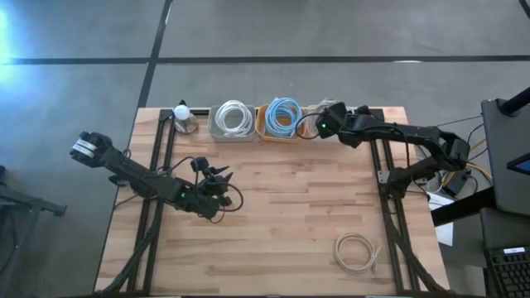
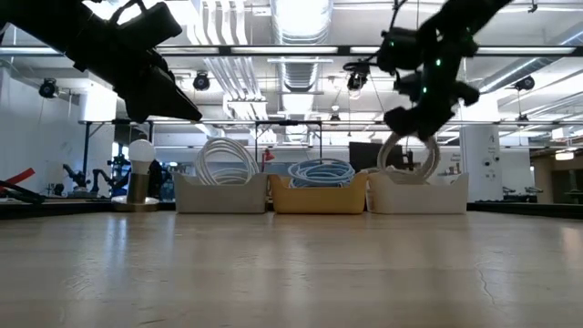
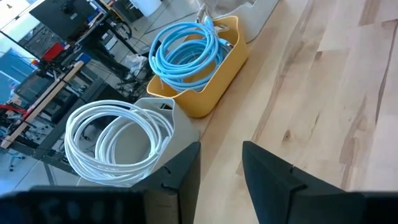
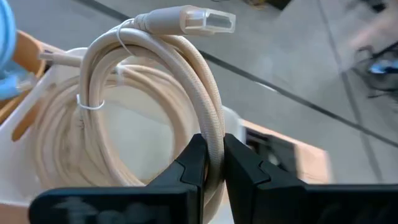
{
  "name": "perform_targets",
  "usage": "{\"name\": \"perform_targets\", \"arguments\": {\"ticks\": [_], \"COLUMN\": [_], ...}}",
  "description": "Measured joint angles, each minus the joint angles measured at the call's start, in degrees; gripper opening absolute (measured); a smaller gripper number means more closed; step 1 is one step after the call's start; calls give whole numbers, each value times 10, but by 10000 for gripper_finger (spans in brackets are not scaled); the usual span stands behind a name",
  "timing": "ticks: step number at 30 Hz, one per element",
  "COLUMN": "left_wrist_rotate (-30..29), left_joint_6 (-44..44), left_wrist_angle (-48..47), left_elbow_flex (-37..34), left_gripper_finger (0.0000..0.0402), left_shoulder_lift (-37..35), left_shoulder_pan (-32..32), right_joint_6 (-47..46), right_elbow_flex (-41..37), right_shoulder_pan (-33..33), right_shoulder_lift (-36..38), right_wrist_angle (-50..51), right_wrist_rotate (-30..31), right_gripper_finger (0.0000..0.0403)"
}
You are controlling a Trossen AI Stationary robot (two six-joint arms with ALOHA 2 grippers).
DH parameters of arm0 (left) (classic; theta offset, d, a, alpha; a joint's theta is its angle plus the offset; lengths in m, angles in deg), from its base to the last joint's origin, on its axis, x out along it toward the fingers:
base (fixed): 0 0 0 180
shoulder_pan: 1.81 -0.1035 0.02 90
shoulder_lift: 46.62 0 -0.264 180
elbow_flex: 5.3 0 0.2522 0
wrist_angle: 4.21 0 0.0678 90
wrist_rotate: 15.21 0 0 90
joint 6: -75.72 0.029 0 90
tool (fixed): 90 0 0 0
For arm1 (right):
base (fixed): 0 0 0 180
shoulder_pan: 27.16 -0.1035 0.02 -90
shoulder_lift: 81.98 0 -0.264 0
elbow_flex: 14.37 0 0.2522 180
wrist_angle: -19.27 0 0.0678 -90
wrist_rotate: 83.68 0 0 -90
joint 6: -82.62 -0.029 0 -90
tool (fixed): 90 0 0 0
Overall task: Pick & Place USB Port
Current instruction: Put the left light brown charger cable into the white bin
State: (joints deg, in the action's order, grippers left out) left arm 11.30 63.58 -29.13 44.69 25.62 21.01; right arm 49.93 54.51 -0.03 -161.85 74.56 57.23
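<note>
My right gripper (image 1: pixel 325 118) is at the table's far edge, over the white bin (image 2: pixel 417 193), and is shut on a beige braided cable coil (image 4: pixel 155 93). The coil's plug (image 4: pixel 208 20) sticks out on its far side. More beige cable (image 4: pixel 56 143) lies in the bin beneath. A second beige coil (image 1: pixel 358 251) lies flat on the table near the right near corner. My left gripper (image 3: pixel 221 168) is open and hovers above the table's left middle (image 1: pixel 217 178), holding nothing. My right gripper pinches the coil's bundled strands (image 4: pixel 214 146) between its two fingers, which lie across the cable. It comes in from the right, at a slant. The coil hangs below the fingers over the white bin. The bin wall hides its lower end in the low view.
Three bins stand in a row at the far edge: a grey one with white cable (image 1: pixel 232 122), a yellow one with blue cable (image 1: pixel 283 120), then the white one. A white bulb on a metal base (image 1: pixel 182 116) stands to their left. Bare wood (image 1: pixel 290 215) spans the middle.
</note>
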Motion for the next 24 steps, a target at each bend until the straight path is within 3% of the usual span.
{"name": "perform_targets", "arguments": {"ticks": [7, 12, 24], "left_wrist_rotate": [0, 0, 23], "left_joint_6": [0, 0, -1], "left_wrist_angle": [0, 0, 0], "left_elbow_flex": [0, 0, 0], "left_gripper_finger": [135, 135, 135], "left_shoulder_lift": [0, 0, 0], "left_shoulder_pan": [-7, -8, -8], "right_joint_6": [79, 77, 112], "right_elbow_flex": [-88, -102, -104], "right_shoulder_pan": [41, 57, 67], "right_shoulder_lift": [-10, -11, -7], "right_wrist_angle": [-208, -207, -205], "right_wrist_rotate": [-30, -47, -66], "right_gripper_finger": [34, 53, 152]}}
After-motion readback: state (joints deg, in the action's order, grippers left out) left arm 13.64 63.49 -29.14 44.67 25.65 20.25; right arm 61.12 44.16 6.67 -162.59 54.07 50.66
